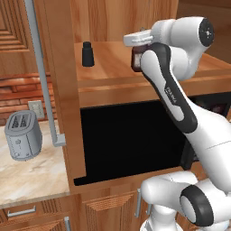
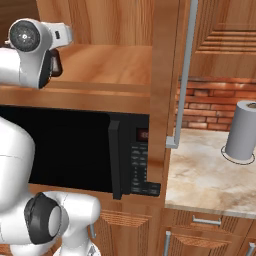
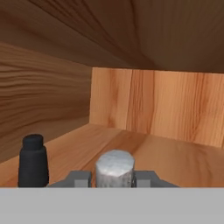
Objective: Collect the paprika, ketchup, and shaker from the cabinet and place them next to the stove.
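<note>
Jaws closed on the ketchup [image 3: 114,168] neck just under its grey cap, clear of the shaker [image 3: 33,161] beside it on the cabinet [image 1: 67,90] shelf.

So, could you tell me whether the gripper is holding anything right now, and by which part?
Yes: the gripper is shut on the ketchup bottle, gripping it just below the grey cap, at the neck.
</note>
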